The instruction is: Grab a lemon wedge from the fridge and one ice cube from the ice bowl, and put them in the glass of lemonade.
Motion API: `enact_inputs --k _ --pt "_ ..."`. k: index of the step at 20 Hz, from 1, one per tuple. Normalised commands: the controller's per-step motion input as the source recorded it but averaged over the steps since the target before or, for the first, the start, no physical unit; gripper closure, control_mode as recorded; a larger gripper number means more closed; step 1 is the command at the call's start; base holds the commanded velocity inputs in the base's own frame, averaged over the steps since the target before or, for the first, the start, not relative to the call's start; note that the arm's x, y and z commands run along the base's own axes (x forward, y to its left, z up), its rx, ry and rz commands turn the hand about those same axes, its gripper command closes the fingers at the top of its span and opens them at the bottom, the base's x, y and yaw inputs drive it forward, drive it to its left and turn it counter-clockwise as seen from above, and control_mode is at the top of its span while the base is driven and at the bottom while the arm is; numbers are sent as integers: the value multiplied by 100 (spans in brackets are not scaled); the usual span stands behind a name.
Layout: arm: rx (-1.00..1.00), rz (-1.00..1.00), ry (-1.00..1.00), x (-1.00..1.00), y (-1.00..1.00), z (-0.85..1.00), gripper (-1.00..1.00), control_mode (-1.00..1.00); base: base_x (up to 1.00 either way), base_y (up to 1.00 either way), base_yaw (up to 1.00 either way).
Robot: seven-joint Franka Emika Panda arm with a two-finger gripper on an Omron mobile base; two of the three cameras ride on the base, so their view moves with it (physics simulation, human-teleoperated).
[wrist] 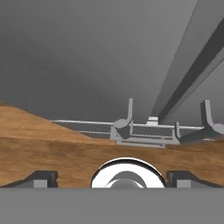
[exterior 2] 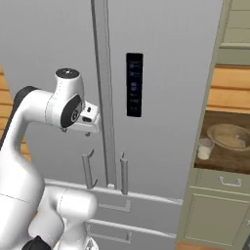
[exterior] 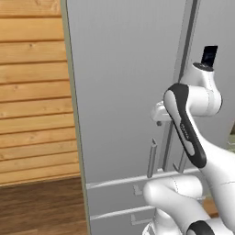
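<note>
Grey brushed-metal doors of the fridge (exterior 2: 161,97) stand flush and shut, so the first stage of the task, reaching the lemon wedge inside, is judged not yet achieved; the wedge itself cannot be seen behind the closed doors. The pincer (exterior 2: 87,118) sits close to the left door's long vertical handle (exterior 2: 101,88), near the centre seam; in the hand view its dark fingertips (wrist: 41,178) stand wide apart at the two lower corners with nothing between them, so it is released and empty.

Remaining work, as judged from this state:
- open a fridge door and take the wedge;
- take one ice cube from the bowl (exterior 2: 229,136);
- place both in the glass (exterior 2: 204,149).

The bowl is round, shallow and tan with a wood-like finish. It rests on the brown worktop (exterior 2: 234,161) to the right of the fridge, with the glass just beside it on its left. The glass is a small clear tumbler holding pale liquid in its lower part. A glossy black panel (exterior 2: 134,85) is set in the right door. Below the doors run two drawers with short handles. Wood planking (exterior: 32,92) lines the wall to the fridge's left.
</note>
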Motion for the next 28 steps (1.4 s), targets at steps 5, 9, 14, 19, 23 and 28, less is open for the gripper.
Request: enact_inputs --k 5,9,14,19,23,28 --pt "0 0 0 0 0 0 -100 100 -13 -100 8" --pt "0 0 0 0 0 0 -100 100 -18 -100 9" --pt "0 0 0 0 0 0 -100 100 -9 -100 6" --pt "0 0 0 0 0 0 -100 100 11 -100 11" --pt "0 0 0 0 0 0 -100 100 60 -98 2" --pt "0 0 0 0 0 0 -100 100 82 -64 -3"
